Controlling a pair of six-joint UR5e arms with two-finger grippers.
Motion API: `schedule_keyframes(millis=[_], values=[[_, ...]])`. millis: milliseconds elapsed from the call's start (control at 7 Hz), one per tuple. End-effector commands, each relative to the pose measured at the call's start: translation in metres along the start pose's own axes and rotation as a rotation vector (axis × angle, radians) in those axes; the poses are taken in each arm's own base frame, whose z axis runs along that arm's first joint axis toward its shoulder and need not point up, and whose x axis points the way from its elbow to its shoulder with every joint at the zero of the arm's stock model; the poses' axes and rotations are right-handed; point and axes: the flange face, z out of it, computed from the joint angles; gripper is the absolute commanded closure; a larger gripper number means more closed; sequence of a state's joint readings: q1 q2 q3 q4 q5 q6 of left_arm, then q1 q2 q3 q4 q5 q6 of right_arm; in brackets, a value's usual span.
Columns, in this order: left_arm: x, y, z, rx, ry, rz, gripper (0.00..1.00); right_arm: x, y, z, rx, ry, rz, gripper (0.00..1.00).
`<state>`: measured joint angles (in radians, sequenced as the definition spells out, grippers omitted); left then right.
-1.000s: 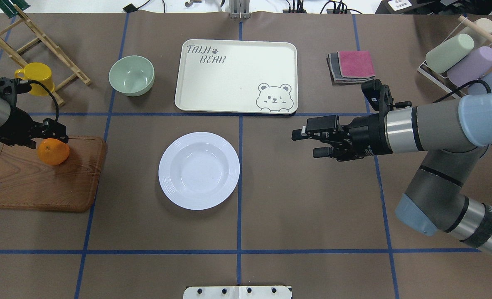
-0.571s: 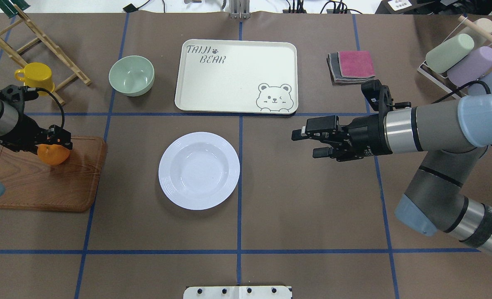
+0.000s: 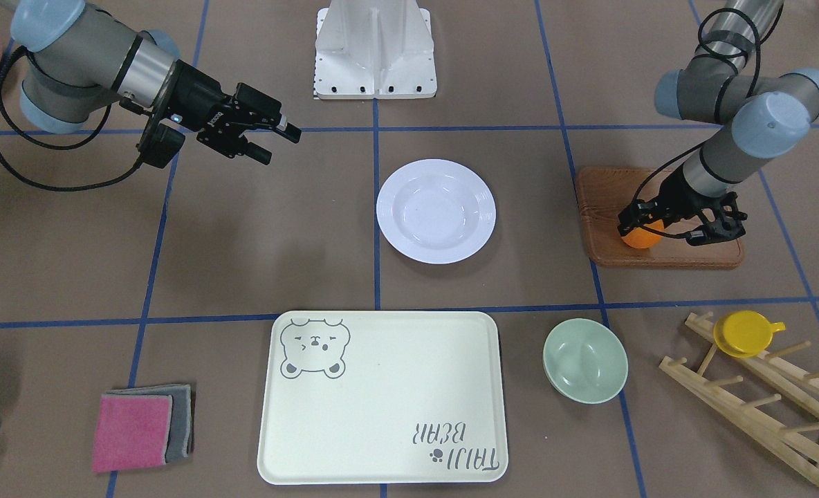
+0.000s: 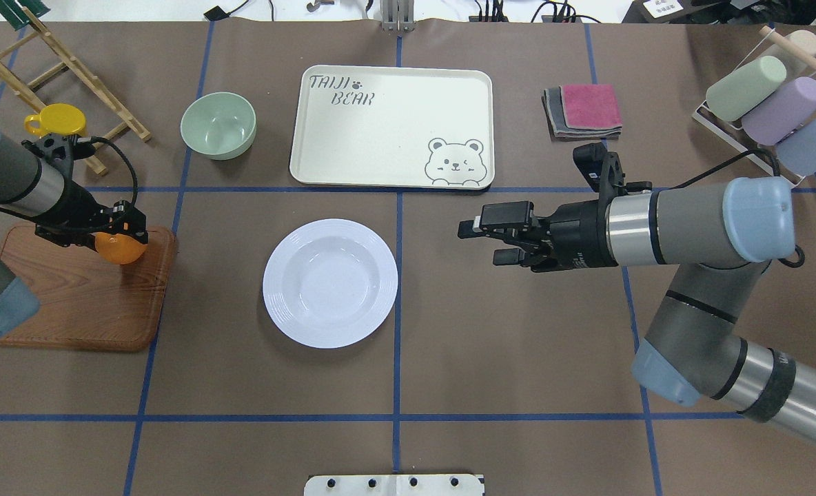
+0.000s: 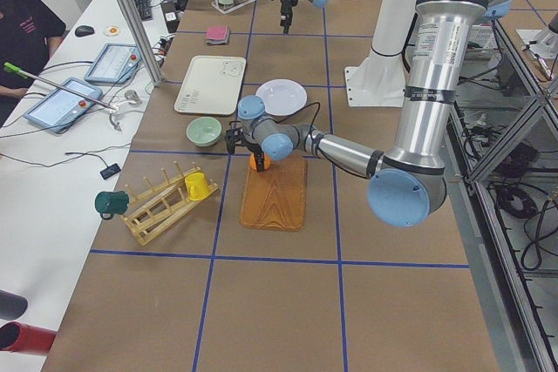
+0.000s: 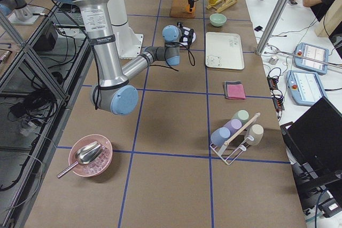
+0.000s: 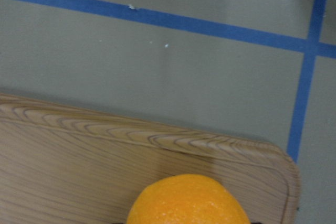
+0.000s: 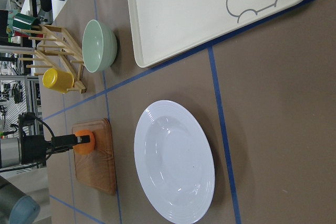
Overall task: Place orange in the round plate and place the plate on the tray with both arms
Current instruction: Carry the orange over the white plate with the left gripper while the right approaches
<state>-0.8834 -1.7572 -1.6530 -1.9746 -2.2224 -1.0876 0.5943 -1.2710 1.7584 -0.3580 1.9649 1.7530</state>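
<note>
Tabletop (image 4: pixel 449 344): brown, with a blue tape grid.

Right arm (image 4: pixel 684 220): reaches in slanting down above the tabletop, wrist pointing toward the plate. The right jaws are parted fairly wide and hold nothing. They hang over bare tabletop, apart from the plate's right rim and below the tray's bear corner.

Left arm (image 4: pixel 8 182): angled down over the wooden board. The left jaws are closing on the orange, with black fingers on either side of it.

Tray (image 4: pixel 394 138): cream, lies flat at the far middle of the tabletop with nothing on it.

Wooden board (image 4: pixel 84 303): on the robot's left, well apart from the tray.

Round plate (image 4: pixel 330 282): white, holds nothing, sits at centre between the board and the right jaws, on the near side of the tray.

Green bowl (image 4: pixel 218 125): just beside the tray's left edge.

Orange (image 4: pixel 122 249): between the left jaws at the board's far corner on the plate side. Whether it touches the wood or hangs just clear — cannot tell.
</note>
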Motion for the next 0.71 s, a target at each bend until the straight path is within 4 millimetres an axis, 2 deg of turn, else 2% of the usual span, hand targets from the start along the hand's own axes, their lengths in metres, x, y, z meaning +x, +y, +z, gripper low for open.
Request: schedule_keyframes(millis=[0,143,286,571], values=[[0.084,0.001,-0.024,-0.005,0.027,-0.071,0.27,0.017,0.013,0.046,0.069,-0.144,-0.025,0.00],[0.137,0.028,-0.009,-0.042,0.052,-0.105,0.27,0.038,0.015,0.069,0.099,-0.203,-0.025,0.00],[0.176,0.048,-0.001,-0.040,0.066,-0.119,0.27,0.048,0.020,0.075,0.104,-0.214,-0.021,0.00],[0.230,0.090,0.018,-0.049,0.082,-0.139,0.27,0.052,0.031,0.097,0.125,-0.198,-0.005,0.00]])
